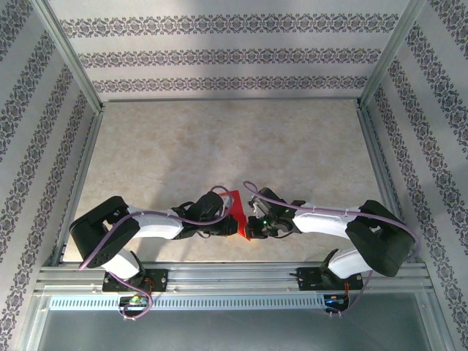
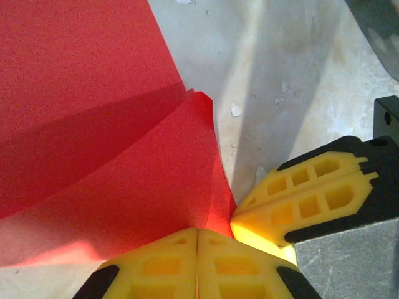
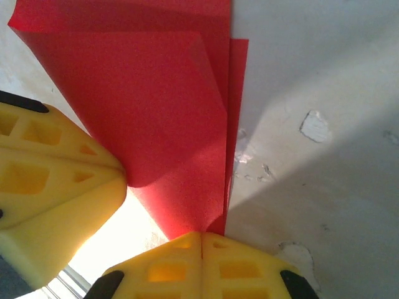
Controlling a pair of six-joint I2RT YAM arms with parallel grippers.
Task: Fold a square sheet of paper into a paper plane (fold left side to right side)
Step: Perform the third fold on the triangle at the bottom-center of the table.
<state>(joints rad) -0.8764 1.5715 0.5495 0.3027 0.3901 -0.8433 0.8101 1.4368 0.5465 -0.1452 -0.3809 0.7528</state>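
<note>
We see the left pincer (image 2: 196,232) pressed together on an edge of the square sheet of paper (image 1: 238,208). The sheet lies partly folded, its layers overlapping, on the worktop (image 1: 219,139) near the front, between both arms. Just beside it, the right pincer (image 3: 201,235) is likewise clamped on the sheet's corner.

The left arm (image 1: 157,225) and right arm (image 1: 329,219) have white link shells and black joint housings, with a lilac cable (image 1: 274,199) along each. Left tool (image 2: 197,240) and right tool (image 3: 202,243): yellow fingers (image 2: 162,265) moulded with rectangular pockets, black backing. Green light (image 1: 254,219) on the right wrist.
</note>
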